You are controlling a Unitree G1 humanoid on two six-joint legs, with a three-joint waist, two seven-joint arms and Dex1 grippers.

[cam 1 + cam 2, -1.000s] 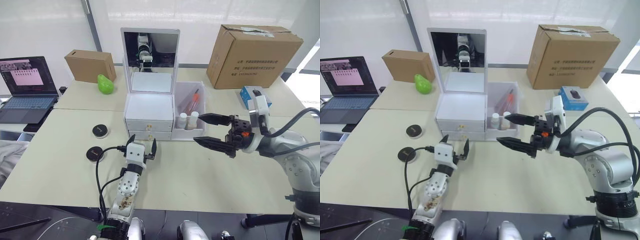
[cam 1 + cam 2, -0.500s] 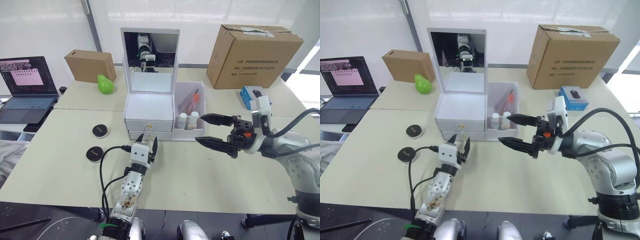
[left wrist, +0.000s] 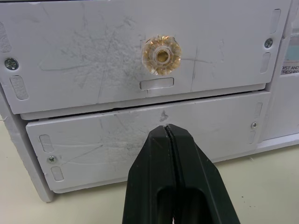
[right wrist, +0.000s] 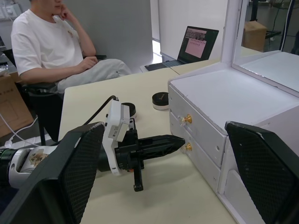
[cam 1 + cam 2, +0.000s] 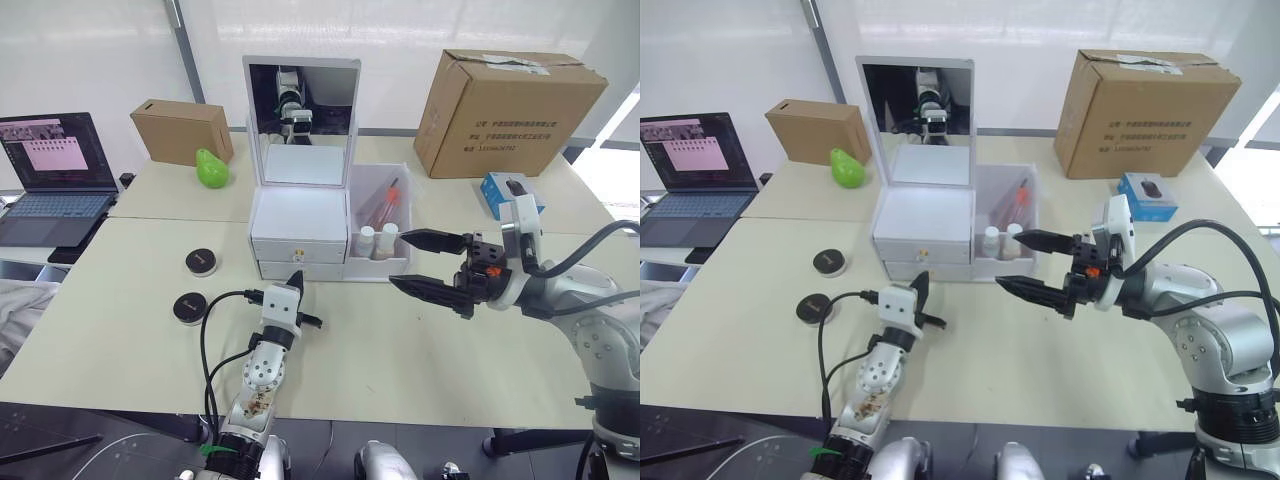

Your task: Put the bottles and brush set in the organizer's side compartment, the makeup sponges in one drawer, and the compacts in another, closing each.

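Risk, as I judge it: the left end effector (image 3: 169, 135), fingers pressed together at the organizer's (image 5: 298, 215) lower drawer (image 3: 140, 149), covers the knob and could slip off or shove the box. Its forearm lies low along the bench (image 5: 130, 330). Right end effector (image 5: 418, 262) hovers spread wide. Compacts (image 5: 189, 306) lie left, undrawered; bottles (image 5: 378, 240) and brush set (image 5: 381, 204) sit in the side compartment (image 5: 398, 180).

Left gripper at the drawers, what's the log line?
left gripper: shut, tip at closed lower drawer | right gripper: open | compacts: on table
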